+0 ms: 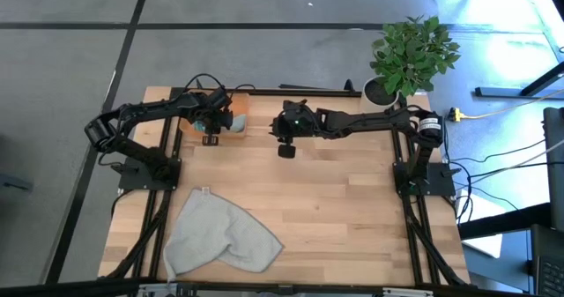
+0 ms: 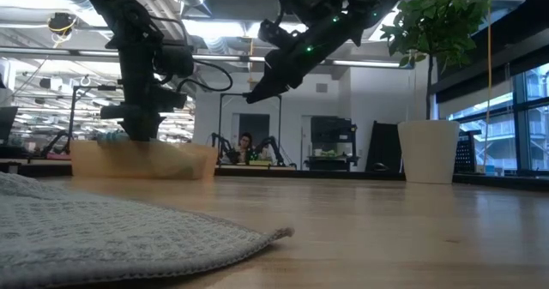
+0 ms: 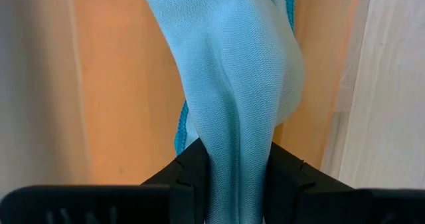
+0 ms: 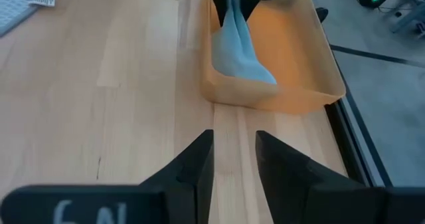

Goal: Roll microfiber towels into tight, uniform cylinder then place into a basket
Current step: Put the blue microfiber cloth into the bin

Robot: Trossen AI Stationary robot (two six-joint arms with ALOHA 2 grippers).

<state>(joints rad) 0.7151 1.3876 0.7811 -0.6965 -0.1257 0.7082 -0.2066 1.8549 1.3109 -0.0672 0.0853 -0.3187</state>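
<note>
The orange basket point(image 1: 231, 114) stands at the table's far left. My left gripper point(image 1: 210, 121) hangs over it, pointing steeply down, shut on the teal-blue towel point(image 4: 239, 48). The towel's lower end spreads out inside the basket point(image 4: 292, 58). My right gripper point(image 4: 234, 151) is open with nothing between its fingers. It hovers above the wood to the right of the basket point(image 2: 141, 160), aimed at it. The pale grey-green towel point(image 1: 220, 235) lies crumpled flat on the table near the front left. My left gripper pinches a gathered bunch of the teal towel point(image 3: 236, 164) between its two fingers, several folds together. The fingers come from above, pointing steeply down. The towel hangs below them in a loose column, and its lower end point(image 4: 249, 70) rests on the basket's floor.
A white pot point(image 2: 426, 152) with a green plant point(image 1: 412, 50) stands at the table's far right corner. Bare wood lies between the basket and the grey-green towel point(image 2: 103, 229). The black frame rail point(image 1: 291, 90) runs along the far edge.
</note>
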